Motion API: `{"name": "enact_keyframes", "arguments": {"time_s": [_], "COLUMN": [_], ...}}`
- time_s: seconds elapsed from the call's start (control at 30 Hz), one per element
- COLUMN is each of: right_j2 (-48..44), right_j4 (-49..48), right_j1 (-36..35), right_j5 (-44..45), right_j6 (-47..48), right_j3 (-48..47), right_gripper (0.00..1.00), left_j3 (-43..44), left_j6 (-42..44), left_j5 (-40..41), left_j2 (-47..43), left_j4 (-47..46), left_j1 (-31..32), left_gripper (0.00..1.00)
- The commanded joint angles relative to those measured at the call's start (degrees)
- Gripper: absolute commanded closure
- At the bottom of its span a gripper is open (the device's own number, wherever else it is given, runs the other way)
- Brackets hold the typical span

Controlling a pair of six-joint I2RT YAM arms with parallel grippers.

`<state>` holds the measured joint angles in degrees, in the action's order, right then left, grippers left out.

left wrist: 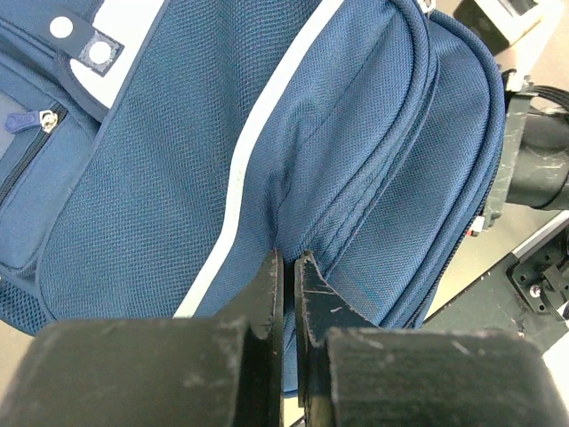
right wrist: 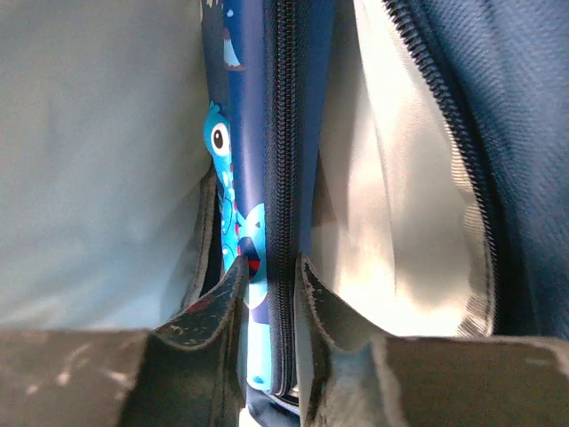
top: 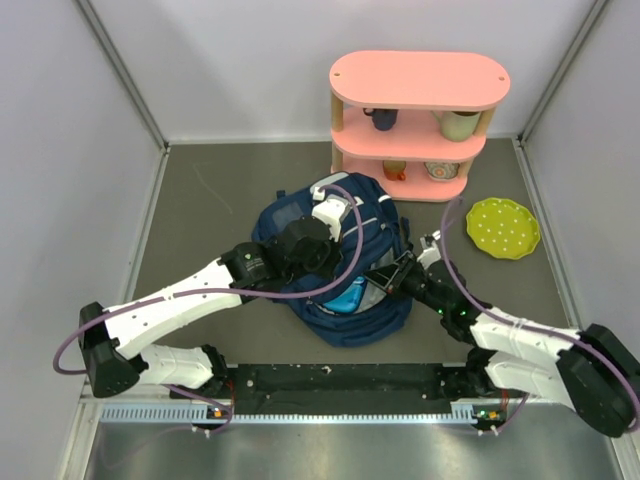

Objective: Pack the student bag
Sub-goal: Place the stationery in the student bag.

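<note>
Grey table [top: 200, 200] underneath, with the student bag [top: 275, 228] slumped dead centre, mouth gaping toward 4 o'clock. Pinching a fold of its front panel with the left gripper [left wrist: 289, 260], fingers nearly together. Holding a blue pencil case [right wrist: 227, 133] inside the mouth with the right gripper [right wrist: 271, 265], fingers narrow around its zipped edge. Looks soft, floppy, light; best taken by seams or zip rim, not slack cloth.
</note>
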<state>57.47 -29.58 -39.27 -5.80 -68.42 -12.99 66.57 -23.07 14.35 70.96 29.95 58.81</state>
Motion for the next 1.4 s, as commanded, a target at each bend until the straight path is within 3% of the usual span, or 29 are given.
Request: {"name": "enact_keyframes", "arguments": {"time_s": [0.0,0.33,0.57,0.77,0.87,1.03,1.17,1.23,1.33,1.37], "right_j2": [7.01,19.77,27.25,23.22,13.05,-8.13,-25.26,-28.98,-35.13,-36.37], "right_j4": [-10.74,-25.33,-32.54,-35.28,-28.71,1.98,18.13,24.63,34.93,39.21], "right_j1": [-0.46,-0.55,-0.37,-0.46,-0.55,-0.55,-0.55,-0.55,-0.46,-0.55], "right_j5": [-2.01,-1.32,0.44,0.71,1.84,5.62,11.41,12.3,13.54,14.15], "right_j6": [-1.62,-2.51,-1.89,-1.01,1.0,7.15,8.3,8.66,8.31,8.13], "right_j3": [-1.24,-10.19,-12.85,-4.16,0.24,1.39,0.87,-0.01,-0.54,-0.63], "right_gripper": [0.84,0.87,0.82,0.62,0.53,0.43,0.42,0.42,0.41,0.41], "left_j3": [0.5,-0.47,-2.05,-3.72,-4.69,-6.27,-7.41,-8.03,-8.47,-8.21], "left_j6": [-1.98,-2.94,-3.74,-4.09,-4.44,-5.14,-5.49,-5.23,-6.81,-7.6], "left_j5": [-0.46,-2.57,-1.26,0.41,1.56,2.0,0.78,-0.46,-1.6,-0.73], "left_j2": [-3.28,-2.84,-3.63,-4.6,-4.78,-5.39,-5.13,-4.6,-3.55,-3.81], "left_j4": [-8.42,-10.27,-10.36,-10.09,-10.09,-11.05,-12.2,-12.55,-10.72,-6.62], "left_j1": [0.08,0.08,0.08,-0.01,-0.01,-0.45,-0.71,-0.8,-0.8,-0.8], "left_gripper": [1.0,1.0,1.0,1.0,1.0,1.0,1.0,1.0,0.79,0.63]}}
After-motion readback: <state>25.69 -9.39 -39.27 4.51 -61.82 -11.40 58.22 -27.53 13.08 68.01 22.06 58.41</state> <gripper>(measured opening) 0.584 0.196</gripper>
